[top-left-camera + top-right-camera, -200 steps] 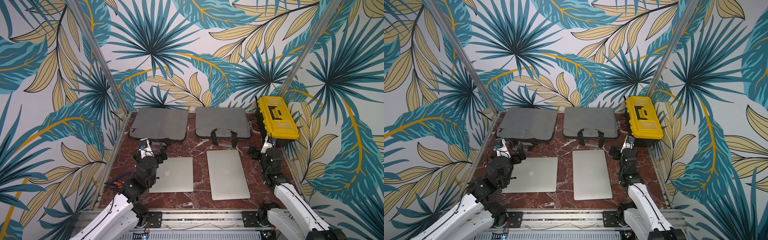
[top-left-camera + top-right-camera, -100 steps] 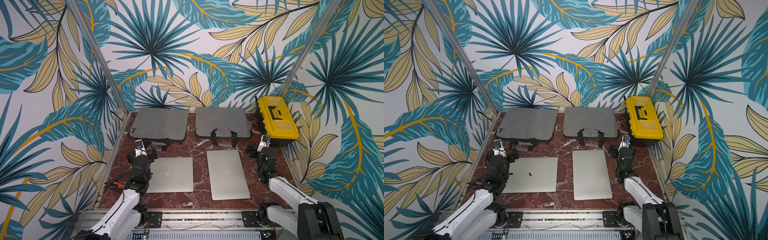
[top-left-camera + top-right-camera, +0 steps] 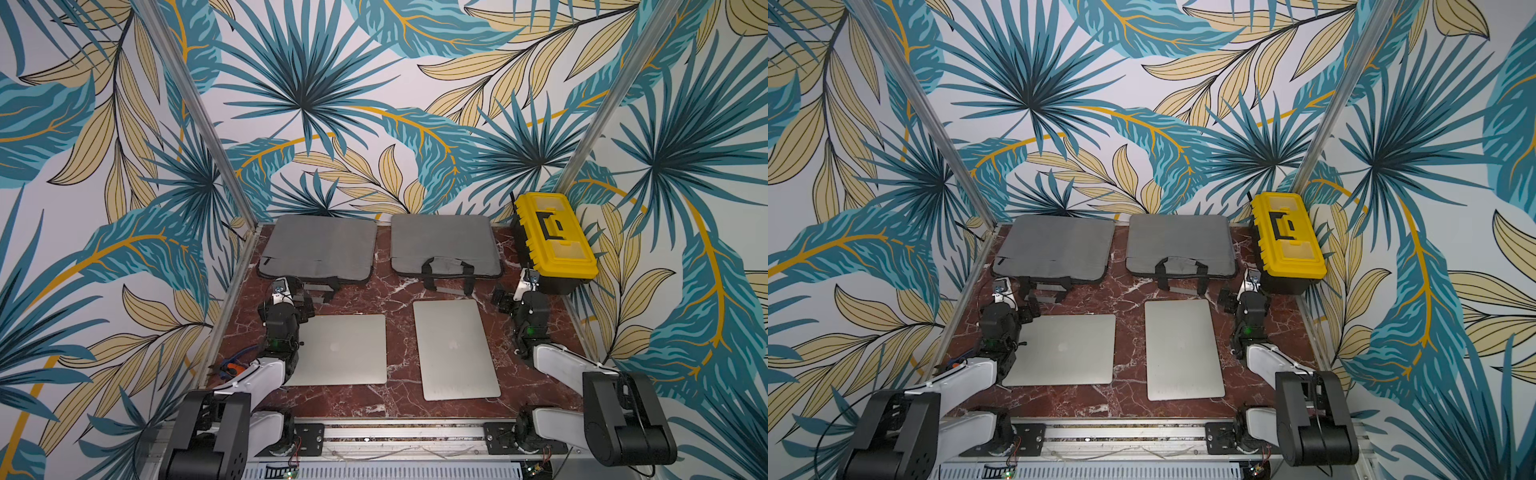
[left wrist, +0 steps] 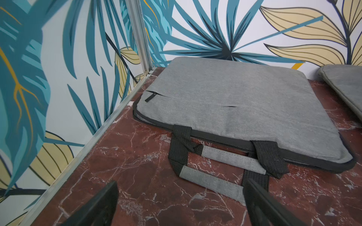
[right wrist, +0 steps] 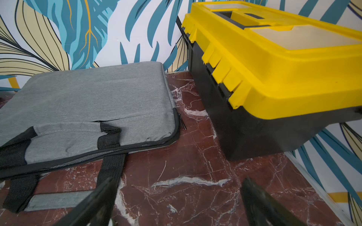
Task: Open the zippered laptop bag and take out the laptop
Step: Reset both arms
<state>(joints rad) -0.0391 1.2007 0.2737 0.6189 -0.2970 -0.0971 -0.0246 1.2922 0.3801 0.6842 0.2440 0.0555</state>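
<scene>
Silver left laptop and right laptop already lie on the table before the grey bags; your left pincer and right pincer gape empty. Looks finished, so just park.

Lol, my left arm and right arm had white shells, black joints, orange-blue cables beside the left arm.

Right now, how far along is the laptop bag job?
Done, apparently: the left laptop and right laptop lie bare on the table, in front of the left bag and right bag. In hand: nothing; the left gripper and right gripper are open and empty. Left: seemingly nothing, though the bags' insides are hidden.
</scene>
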